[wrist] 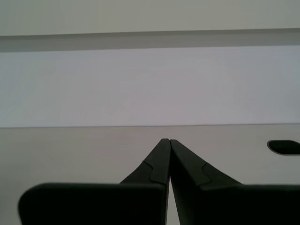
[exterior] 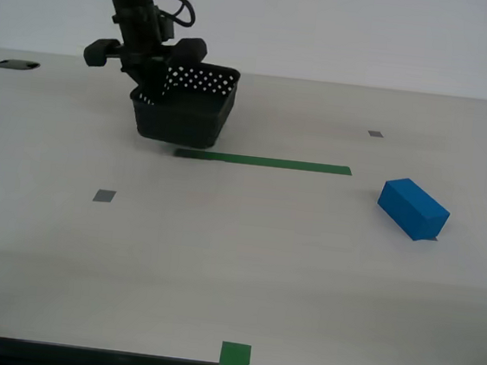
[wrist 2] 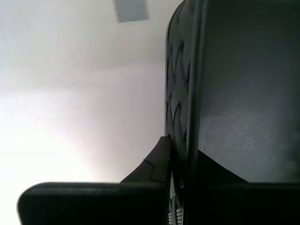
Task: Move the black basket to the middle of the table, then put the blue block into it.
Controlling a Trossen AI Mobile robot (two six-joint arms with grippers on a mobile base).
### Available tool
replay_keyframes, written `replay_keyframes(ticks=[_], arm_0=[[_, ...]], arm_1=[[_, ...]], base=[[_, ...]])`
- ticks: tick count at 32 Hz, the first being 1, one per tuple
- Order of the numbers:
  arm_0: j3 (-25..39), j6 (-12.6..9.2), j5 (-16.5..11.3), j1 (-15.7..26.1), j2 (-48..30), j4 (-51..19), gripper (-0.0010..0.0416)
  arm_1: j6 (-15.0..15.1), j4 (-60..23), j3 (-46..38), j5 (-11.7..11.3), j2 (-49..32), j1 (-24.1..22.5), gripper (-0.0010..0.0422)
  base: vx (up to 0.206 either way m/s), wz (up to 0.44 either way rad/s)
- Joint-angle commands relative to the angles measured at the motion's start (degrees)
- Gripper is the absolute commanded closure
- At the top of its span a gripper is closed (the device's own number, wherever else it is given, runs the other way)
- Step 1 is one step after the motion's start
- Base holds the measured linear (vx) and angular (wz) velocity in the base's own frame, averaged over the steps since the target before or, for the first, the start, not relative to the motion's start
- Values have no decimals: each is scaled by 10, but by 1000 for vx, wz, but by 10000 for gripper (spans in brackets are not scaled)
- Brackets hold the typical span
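Note:
The black basket (exterior: 186, 102) with perforated walls is at the back of the exterior view's left, just behind the left end of the green tape strip (exterior: 263, 161). My second gripper (exterior: 154, 82) is shut on its near-left wall from above. In the second wrist view the basket's dark wall (wrist 2: 243, 93) fills one side, right against the jaws of my second gripper (wrist 2: 176, 140). The basket looks slightly tilted. The blue block (exterior: 413, 208) lies alone on the pale table (exterior: 235, 260) at the exterior view's right. My first gripper (wrist: 166, 140) is shut and empty over bare tabletop.
Small grey tape squares (exterior: 104, 196) (exterior: 376, 134) and a green square (exterior: 235, 354) at the front edge mark the table. One grey square shows in the second wrist view (wrist 2: 132, 9). A dark hole (exterior: 16, 64) sits at the back left; another (wrist: 283, 146) shows near my first gripper.

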State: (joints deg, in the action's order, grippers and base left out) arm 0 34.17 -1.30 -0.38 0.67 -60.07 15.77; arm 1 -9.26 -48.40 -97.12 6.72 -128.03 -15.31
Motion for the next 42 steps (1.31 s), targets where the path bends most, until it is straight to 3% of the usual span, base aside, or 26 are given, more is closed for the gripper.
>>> replay_keyframes(ticks=[1, 6, 8, 14, 18, 19, 20, 28, 29, 42], arm_0=[[0, 0, 0, 0, 0, 0, 406], [0, 0, 0, 0, 0, 0, 405], [0, 0, 0, 1, 0, 0, 405], [0, 0, 0, 1, 0, 0, 405], [0, 0, 0, 1, 0, 0, 405], [0, 0, -1, 1, 0, -1, 406], [0, 0, 0, 1, 0, -1, 405], [0, -2, 0, 2, 0, -1, 406], [0, -2, 0, 2, 0, -1, 405], [0, -2, 0, 2, 0, -2, 405]], arm_1=[[4, -12, -1, 4, 28, -25, 414], [6, -14, -1, 7, 47, -76, 414], [6, -11, -1, 30, 45, -118, 414], [2, 21, 1, 28, 45, -186, 414], [-9, 45, 4, 13, 45, -191, 414], [-5, 46, 6, -36, 45, -190, 413], [-3, 46, 6, -39, 45, -188, 413], [-1, 37, 8, -37, 45, -188, 413], [-2, 36, 13, -17, 45, -188, 413], [-6, 92, 64, -16, 45, -188, 412]], base=[[0, 0], [0, 0], [0, 0], [0, 0], [0, 0], [0, 0], [0, 0], [0, 0], [0, 0], [0, 0]])
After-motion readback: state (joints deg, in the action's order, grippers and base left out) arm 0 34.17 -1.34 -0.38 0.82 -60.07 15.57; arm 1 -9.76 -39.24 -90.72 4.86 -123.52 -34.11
